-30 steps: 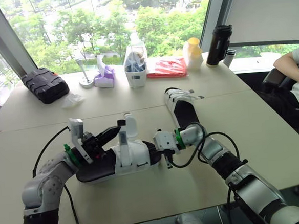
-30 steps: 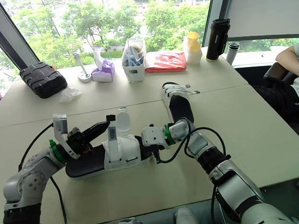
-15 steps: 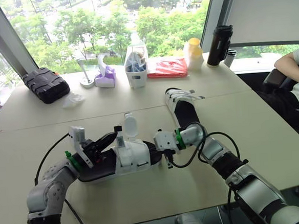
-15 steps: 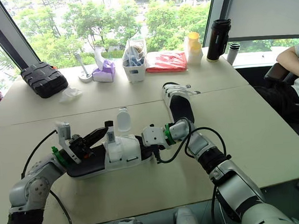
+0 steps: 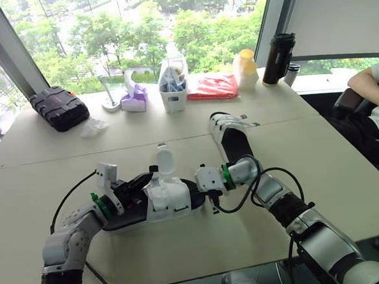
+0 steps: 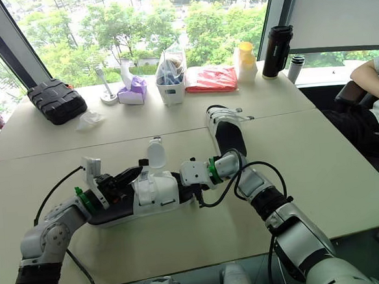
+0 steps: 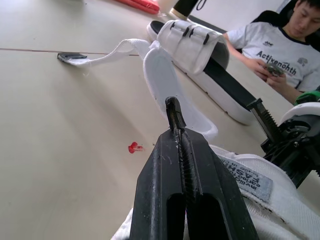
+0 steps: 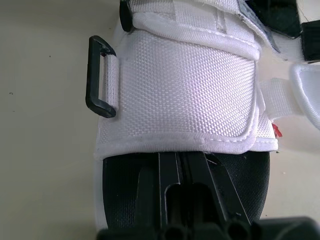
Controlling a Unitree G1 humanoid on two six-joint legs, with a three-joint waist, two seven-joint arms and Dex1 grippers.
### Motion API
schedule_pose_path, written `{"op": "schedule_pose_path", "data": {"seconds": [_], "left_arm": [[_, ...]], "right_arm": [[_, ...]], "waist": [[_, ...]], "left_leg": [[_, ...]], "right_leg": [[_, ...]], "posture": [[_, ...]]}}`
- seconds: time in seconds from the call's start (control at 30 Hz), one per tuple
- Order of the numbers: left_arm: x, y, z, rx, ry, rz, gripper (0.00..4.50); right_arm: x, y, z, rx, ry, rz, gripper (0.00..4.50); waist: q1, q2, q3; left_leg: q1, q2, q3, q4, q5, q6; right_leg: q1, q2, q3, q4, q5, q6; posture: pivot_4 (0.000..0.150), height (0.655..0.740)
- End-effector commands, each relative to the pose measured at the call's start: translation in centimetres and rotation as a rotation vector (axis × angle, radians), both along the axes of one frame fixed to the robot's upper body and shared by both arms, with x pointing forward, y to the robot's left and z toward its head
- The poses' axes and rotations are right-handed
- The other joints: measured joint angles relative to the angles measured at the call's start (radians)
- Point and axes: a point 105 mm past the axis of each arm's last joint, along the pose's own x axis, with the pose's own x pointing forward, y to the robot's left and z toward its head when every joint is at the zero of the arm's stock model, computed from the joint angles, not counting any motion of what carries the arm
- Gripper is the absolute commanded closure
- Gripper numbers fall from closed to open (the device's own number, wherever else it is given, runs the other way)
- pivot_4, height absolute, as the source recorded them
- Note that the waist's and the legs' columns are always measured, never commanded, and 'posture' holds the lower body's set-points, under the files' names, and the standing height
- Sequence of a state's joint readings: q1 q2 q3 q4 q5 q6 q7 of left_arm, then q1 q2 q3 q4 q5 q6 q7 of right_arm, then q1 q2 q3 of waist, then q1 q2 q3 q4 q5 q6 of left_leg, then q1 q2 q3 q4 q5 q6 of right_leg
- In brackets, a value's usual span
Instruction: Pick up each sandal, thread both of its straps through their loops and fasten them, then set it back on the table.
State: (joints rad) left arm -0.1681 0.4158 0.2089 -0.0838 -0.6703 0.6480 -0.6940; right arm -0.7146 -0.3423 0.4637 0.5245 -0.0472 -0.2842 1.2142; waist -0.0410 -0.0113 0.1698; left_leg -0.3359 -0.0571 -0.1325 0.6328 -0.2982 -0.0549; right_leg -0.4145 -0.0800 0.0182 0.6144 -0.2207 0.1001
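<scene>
A sandal with a black sole and a white woven upper (image 5: 162, 199) lies near the front edge of the pale beige desk (image 5: 322, 172), left of centre, between the two claws. Its broad white strap with a rounded end (image 5: 163, 161) lies open over the desk behind the upper. On the upper's side, a black rectangular loop (image 8: 93, 75) has no strap through it. By my judgement this sandal is mid-fastening, with threading and pressing shut left to do.

The left claw (image 7: 175, 106) has its fingers pressed together beside the foot of that strap, with the black end of a narrower strap between them. The right claw (image 8: 182, 160) also has its fingers together, lying on the black footbed at the sandal's other end. I cannot tell whether it pinches the sole.

A matching second sandal (image 5: 231, 136) lies near the middle of the desk, pointing at the back edge. Its straps look run through their loops. Whether they are fastened is unclear.

Compared with a second ago, the left claw sits lower and closer against the white upper, and the narrower labelled strap that stood up beside the broad one now lies lower. The right claw and second sandal are unchanged.

Along the back edge stand a black ribbed case (image 5: 57, 107), a white caddy (image 5: 172, 85) and a black flask (image 5: 278, 56). A seated person (image 5: 374, 83) is beyond the right edge.
</scene>
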Motion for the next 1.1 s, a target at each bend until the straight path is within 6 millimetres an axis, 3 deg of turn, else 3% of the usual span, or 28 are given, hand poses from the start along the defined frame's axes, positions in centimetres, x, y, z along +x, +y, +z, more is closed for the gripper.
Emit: {"op": "schedule_pose_path", "data": {"seconds": [0.03,0.1,0.33,0.67,0.87,1.1], "left_arm": [[-0.7,0.3,-0.8,0.013,0.068,0.002,4.20],[-1.1,0.8,-1.3,0.046,0.095,0.005,3.69],[-1.1,2.2,-0.8,0.077,0.086,0.048,0.15],[1.0,2.6,3.5,-0.020,-0.025,0.018,0.06],[1.8,3.3,3.9,0.006,-0.034,0.018,0.06],[3.8,1.1,2.8,0.120,-0.033,-0.064,0.06]], "right_arm": [[-1.2,-1.8,-4.5,-0.172,0.106,-0.012,4.50],[-1.2,-1.7,-4.5,-0.171,0.106,-0.011,4.50],[-1.2,-1.5,-4.5,-0.168,0.105,-0.008,4.50],[-1.2,-1.4,-4.5,-0.166,0.102,-0.008,4.50],[-1.2,-1.6,-4.6,-0.166,0.101,-0.015,4.50],[-1.2,-1.5,-4.6,-0.168,0.103,-0.014,4.50]], "waist": [[0.000,0.000,-0.001],[-0.001,0.000,-0.001],[0.001,0.000,-0.004],[0.000,0.000,-0.004],[-0.001,0.000,-0.004],[-0.001,0.000,-0.004]], "left_leg": [[0.000,0.000,0.000,0.000,0.000,0.000],[0.000,0.000,0.000,0.000,0.000,0.000],[0.001,0.000,0.000,0.000,0.000,0.000],[0.002,0.000,-0.001,-0.001,0.000,0.000],[0.001,0.000,-0.001,-0.001,0.000,0.000],[0.002,-0.001,-0.001,-0.001,0.000,0.000]], "right_leg": [[0.000,0.000,0.000,0.000,0.000,0.000],[0.000,0.000,0.000,0.000,0.000,0.000],[0.001,0.000,0.000,-0.001,-0.001,0.000],[0.002,0.000,-0.002,-0.001,-0.002,0.002],[0.001,0.000,-0.002,-0.001,-0.001,0.001],[0.002,0.000,-0.002,-0.001,-0.001,0.001]], "posture": [[0.150,0.7400],[0.150,0.7400],[0.150,0.7400],[0.150,0.7400],[0.150,0.7400],[0.150,0.7400]]}}
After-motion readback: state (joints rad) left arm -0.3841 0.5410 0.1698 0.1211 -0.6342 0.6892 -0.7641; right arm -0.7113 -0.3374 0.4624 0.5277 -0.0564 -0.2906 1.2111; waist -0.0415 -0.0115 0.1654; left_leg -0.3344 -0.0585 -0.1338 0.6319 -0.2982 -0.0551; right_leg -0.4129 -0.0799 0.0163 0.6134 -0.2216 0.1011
